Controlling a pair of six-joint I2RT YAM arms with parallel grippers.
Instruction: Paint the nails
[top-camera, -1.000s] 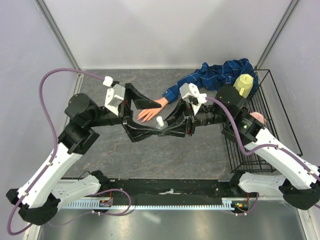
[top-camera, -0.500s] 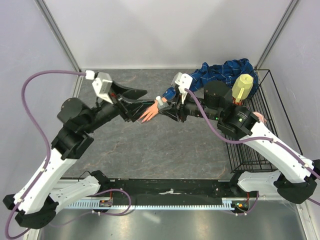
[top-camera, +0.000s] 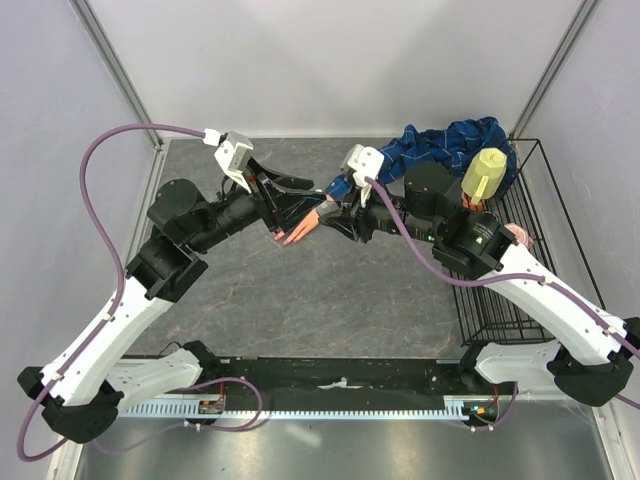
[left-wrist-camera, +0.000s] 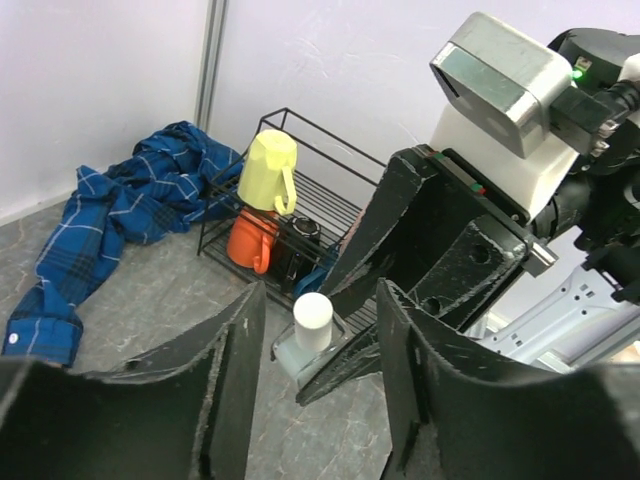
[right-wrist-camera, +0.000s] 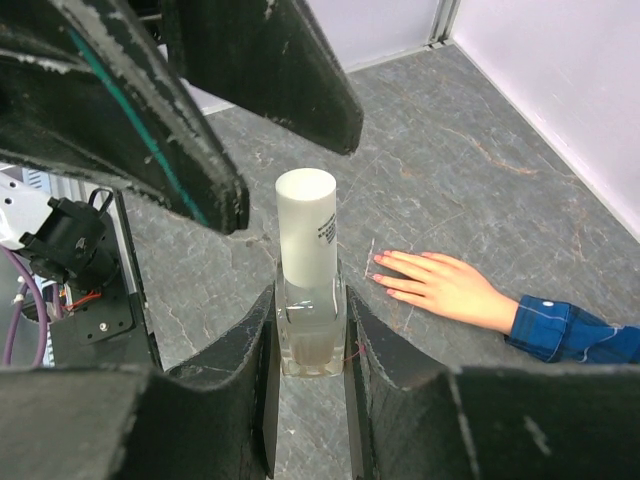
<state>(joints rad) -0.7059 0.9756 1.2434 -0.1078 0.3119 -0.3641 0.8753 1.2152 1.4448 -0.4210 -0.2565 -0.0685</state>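
My right gripper (right-wrist-camera: 308, 305) is shut on a small clear bottle (right-wrist-camera: 310, 325) with a tall white cap (right-wrist-camera: 307, 225), held upright above the grey table. The peach mannequin hand (right-wrist-camera: 450, 290) lies flat below it, palm down. Its nails (right-wrist-camera: 384, 262) look pinkish, and its wrist is in a blue plaid sleeve (right-wrist-camera: 565, 330). My left gripper (left-wrist-camera: 320, 300) faces the bottle (left-wrist-camera: 300, 350) from the other side. Its jaws stand apart on either side of the cap (left-wrist-camera: 312, 320) without touching it. From above, both grippers (top-camera: 300, 205) (top-camera: 328, 215) meet over the hand (top-camera: 300, 232).
The blue plaid shirt (top-camera: 445, 145) is bunched at the back right. A black wire rack (top-camera: 570, 230) along the right side holds a yellow cup (top-camera: 487, 170) and an orange cup (left-wrist-camera: 245, 240). Grey walls enclose the table on the left, back and right.
Both grippers moved back from the table's middle over the hand, the right one carrying the bottle. My left gripper narrowed its jaws and closed in round the cap.
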